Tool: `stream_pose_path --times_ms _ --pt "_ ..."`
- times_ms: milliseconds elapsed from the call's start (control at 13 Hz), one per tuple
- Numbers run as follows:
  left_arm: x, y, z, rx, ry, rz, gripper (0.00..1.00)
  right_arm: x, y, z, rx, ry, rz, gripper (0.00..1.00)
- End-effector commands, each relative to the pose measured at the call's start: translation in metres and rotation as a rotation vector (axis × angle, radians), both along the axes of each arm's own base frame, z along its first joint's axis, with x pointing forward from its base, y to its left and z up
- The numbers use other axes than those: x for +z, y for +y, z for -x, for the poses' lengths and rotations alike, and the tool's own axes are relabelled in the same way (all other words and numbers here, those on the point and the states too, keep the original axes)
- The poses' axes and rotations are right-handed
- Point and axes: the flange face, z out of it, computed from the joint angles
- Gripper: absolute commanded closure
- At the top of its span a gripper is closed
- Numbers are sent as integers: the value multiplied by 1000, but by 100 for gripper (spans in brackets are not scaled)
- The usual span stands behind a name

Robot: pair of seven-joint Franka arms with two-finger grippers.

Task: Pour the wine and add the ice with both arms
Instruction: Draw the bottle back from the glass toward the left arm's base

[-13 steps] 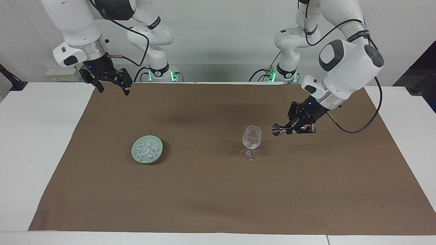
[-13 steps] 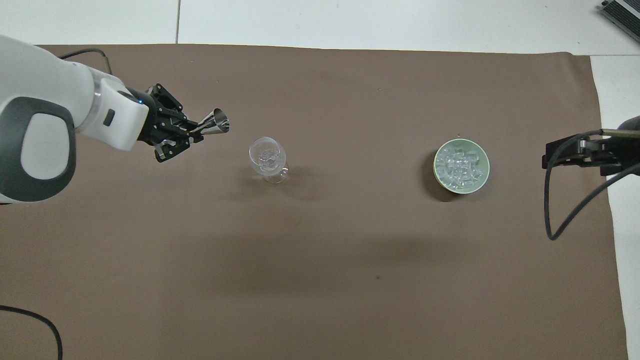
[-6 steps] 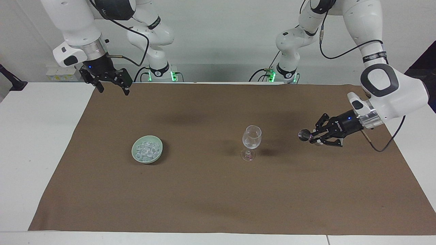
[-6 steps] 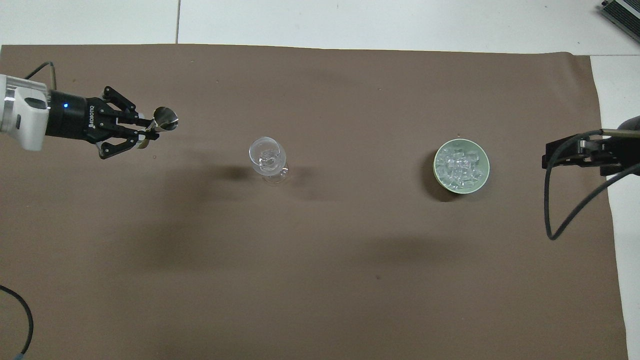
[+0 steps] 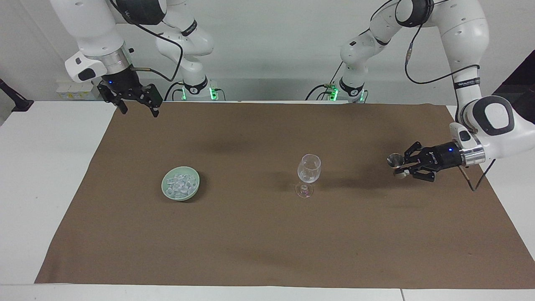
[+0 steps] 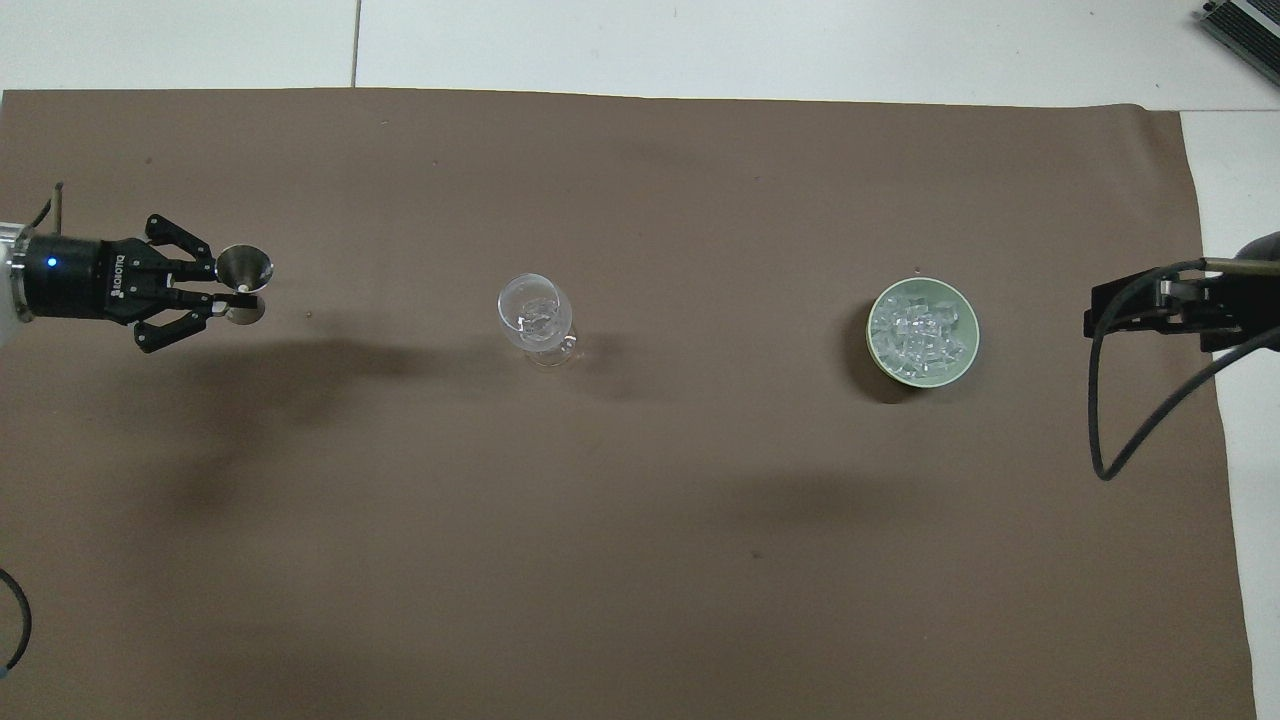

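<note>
A clear stemmed glass (image 5: 309, 169) (image 6: 537, 314) stands upright mid-mat. The ice (image 5: 180, 183) (image 6: 921, 329) lies heaped in a pale green bowl (image 5: 165, 190) toward the right arm's end. My left gripper (image 5: 402, 167) (image 6: 228, 292) hovers low over the mat toward the left arm's end, well apart from the glass, shut on the waist of a small metal jigger (image 5: 394, 160) (image 6: 246, 269). My right gripper (image 5: 140, 109) waits open and empty above the mat's edge at the right arm's end. Wine is out of view.
A brown mat (image 5: 267, 251) covers most of the white table (image 5: 42, 167). A black cable (image 6: 1130, 430) hangs from the right arm over the mat's edge beside the bowl.
My left gripper has carried the jigger away from the glass toward the left arm's end of the table and turned it. The right arm, glass and bowl have not moved.
</note>
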Motion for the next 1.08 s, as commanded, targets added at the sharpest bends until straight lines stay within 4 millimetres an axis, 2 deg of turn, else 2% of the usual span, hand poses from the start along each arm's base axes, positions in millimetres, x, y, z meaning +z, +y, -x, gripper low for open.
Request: stream_pose_path --times_ms 0,77,154,308,385,538,692,846,1000 --pt "-35 34 8 33 -14 176 100 3 -4 1 15 7 -10 0" --pt "-46 43 9 48 3 232 100 3 -4 1 15 7 -10 0" --pt "-62 61 15 77 21 268 100 3 -4 1 15 7 -10 0" --pt "-80 83 21 106 20 296 100 3 -4 1 15 7 -10 0" --pt "-86 88 21 111 -13 305 100 3 -4 1 15 7 -10 0" --pt "-97 115 30 185 -18 323 100 3 -4 1 15 7 -10 0" --pt "-117 127 34 234 -21 359 100 3 -4 1 15 7 -10 0" --pt "-138 125 33 251 -39 396 100 3 -4 1 15 7 -10 0" --pt "-146 137 39 275 -37 397 100 3 -4 1 15 7 -10 0"
